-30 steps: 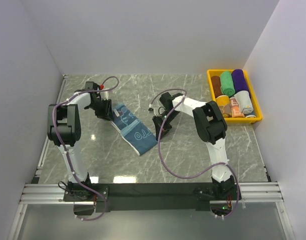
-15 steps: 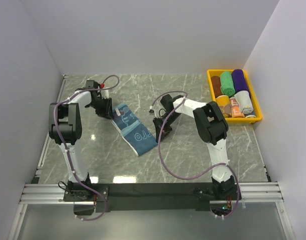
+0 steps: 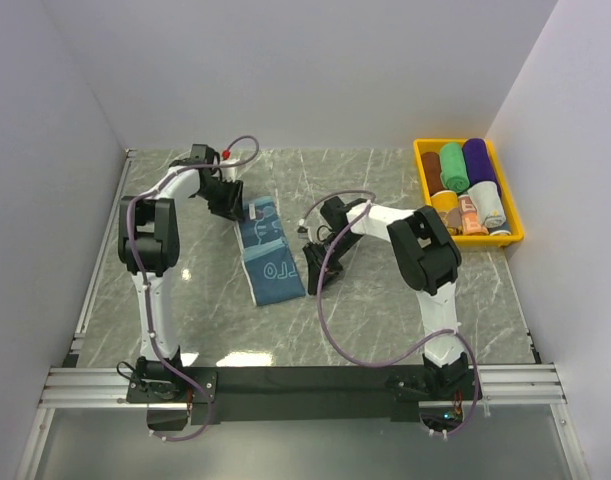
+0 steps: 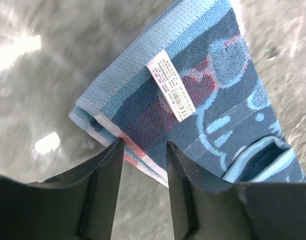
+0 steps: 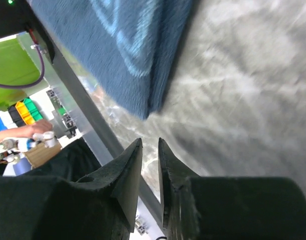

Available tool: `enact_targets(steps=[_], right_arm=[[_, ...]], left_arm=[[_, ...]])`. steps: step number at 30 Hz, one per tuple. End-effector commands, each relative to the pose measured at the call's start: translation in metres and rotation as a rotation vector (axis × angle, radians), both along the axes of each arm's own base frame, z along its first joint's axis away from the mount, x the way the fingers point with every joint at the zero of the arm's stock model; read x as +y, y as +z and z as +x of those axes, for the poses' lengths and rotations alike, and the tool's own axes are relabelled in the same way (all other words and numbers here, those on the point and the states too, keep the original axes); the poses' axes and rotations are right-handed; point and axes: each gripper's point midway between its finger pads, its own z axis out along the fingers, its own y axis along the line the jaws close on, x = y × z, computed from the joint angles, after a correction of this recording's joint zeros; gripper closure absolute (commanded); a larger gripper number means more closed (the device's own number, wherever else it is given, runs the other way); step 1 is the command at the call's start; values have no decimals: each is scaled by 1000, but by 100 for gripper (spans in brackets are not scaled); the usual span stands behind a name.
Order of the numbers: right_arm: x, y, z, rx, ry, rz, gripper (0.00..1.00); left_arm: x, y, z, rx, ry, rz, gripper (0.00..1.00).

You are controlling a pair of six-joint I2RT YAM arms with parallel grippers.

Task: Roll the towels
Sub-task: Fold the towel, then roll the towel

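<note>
One towel [image 3: 268, 262], blue with white print, lies flat as a long folded strip left of centre in the top view. One short end points to the top of the frame. Other rolled towels [image 3: 452, 166] sit in the yellow bin [image 3: 519, 236] at the upper right, well apart from it.

The left gripper [image 3: 228, 203] is at the strip's upper-left corner. Its jaws stand apart, and the towel's edge lies in the gap unpinched. The right gripper [image 3: 312, 272] hangs just beside the lower right edge. Its fingers are parted only by a narrow slit and hold nothing.

The step in hand looks like starting the roll. To do it well, take one short end across its full width, keep the folded layers square, and turn it over tightly so the long edges stay aligned on the table [image 3: 405, 300].

The left wrist view shows a white label [image 4: 171, 85] and stacked layers at the corner. The right wrist view shows the near corner clear of the fingertips. Only the top view takes in the bin.
</note>
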Motion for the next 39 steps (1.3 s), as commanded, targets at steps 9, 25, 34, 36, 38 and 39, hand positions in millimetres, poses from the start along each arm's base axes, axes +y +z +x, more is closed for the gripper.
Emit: enact_targets(steps=[9,25,34,36,38,39], right_arm=[[-11,94,78,-313,-168,148,68],[105,107,101,-303,-67,299,65],[95,18,111,-252,-113,139,73],[90,3,111,-231,-119,106,75],[88,-4,108,-217,-120,93,76],[88,-6,107,-217,-119,89,76]], left_arm=[[-30,121,-12,-355,-196,-169,43],[-30,113,-186,-721,-645,101,36],[-88,65,-227,-743,-924,209,45],[-103,55,-235,-752,-983,219,47],[-110,39,-239,-756,-1039,257,47],[-111,34,-238,-755,-1051,270,48]])
